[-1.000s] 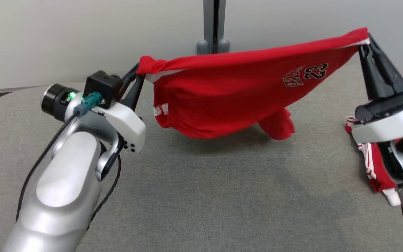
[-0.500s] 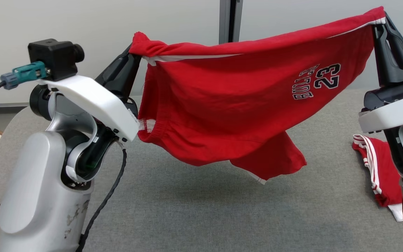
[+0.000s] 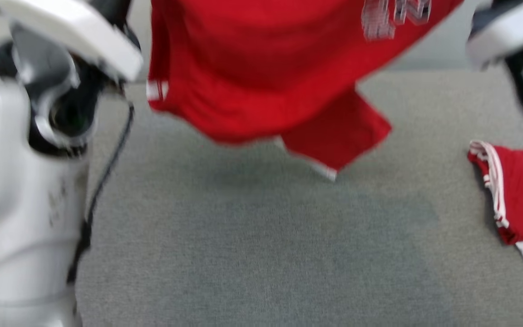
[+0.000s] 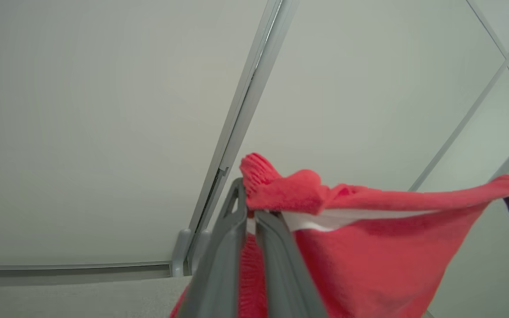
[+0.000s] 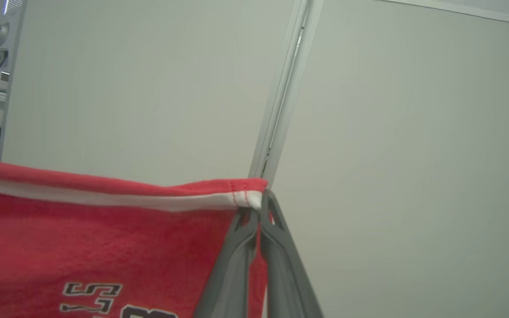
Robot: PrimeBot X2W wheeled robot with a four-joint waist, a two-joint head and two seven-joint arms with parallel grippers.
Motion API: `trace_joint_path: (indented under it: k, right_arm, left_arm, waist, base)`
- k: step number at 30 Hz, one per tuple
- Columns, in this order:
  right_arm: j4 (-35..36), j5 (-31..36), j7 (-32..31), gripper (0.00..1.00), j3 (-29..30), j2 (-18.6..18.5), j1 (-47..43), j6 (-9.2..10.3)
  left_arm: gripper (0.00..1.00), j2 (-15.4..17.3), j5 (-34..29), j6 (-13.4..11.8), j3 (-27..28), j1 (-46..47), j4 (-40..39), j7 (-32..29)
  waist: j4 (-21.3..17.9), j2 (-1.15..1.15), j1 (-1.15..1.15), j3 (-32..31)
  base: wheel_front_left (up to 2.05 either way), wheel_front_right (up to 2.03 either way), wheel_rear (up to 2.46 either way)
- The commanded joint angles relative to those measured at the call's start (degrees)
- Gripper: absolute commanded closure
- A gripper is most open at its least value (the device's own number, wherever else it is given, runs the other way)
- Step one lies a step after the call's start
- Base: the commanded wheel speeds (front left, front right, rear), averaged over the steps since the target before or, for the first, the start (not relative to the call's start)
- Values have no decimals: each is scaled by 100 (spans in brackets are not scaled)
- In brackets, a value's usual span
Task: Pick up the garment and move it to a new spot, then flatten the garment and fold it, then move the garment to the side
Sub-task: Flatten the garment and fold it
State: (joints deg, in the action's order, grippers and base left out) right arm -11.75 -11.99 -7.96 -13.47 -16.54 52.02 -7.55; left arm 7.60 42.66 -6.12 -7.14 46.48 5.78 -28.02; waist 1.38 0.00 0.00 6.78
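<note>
The garment (image 3: 266,68) is a pair of red shorts with white trim and white lettering, hanging in the air above the grey table (image 3: 252,254). In the left wrist view my left gripper (image 4: 248,207) is shut on one bunched corner of the garment (image 4: 369,247). The right wrist view has my right gripper (image 5: 258,207) shut on the other corner, at the white-trimmed hem of the garment (image 5: 104,238). The cloth is stretched between the two grippers, and one leg (image 3: 334,136) dangles just above the table. Both fingertips are above the top edge of the blurred head view.
A second red garment with white stripes (image 3: 511,195) lies folded at the table's right edge, under my right arm (image 3: 515,41). My left forearm (image 3: 21,190) fills the left side. A grey wall with a vertical post (image 4: 237,132) stands behind the table.
Both grippers have lifted the garment higher, its top edge now out of the head view. The head camera has also shifted, so the table sits differently in the picture.
</note>
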Motion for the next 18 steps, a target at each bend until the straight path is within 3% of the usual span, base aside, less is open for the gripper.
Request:
trace_joint_path:
  k: [1,3,10,18]
  right_arm:
    - [-232,-41,114,100,-84,-81,567,13]
    - [-448,-36,209,100,-142,-102,906,13]
    - [-1990,341,1330,100,-140,40,2708,15]
    - [-3287,452,2174,100,-127,398,2857,14]
  left_arm:
    - [100,17,-61,-11,78,513,244,103]
    - [100,-1,-68,-34,148,783,485,208]
    - [100,-85,-184,335,394,2459,2027,1483]
    - [100,-213,-654,916,-8,3034,3488,2819]
  waist:
    - [-101,0,0,858]
    - [-128,0,0,1058]
    - [-248,0,0,1900]
    - [-181,0,0,2391]
  base:
    - [0,0,0]
    - [0,0,0]
    - [0,0,0]
    - [0,0,0]
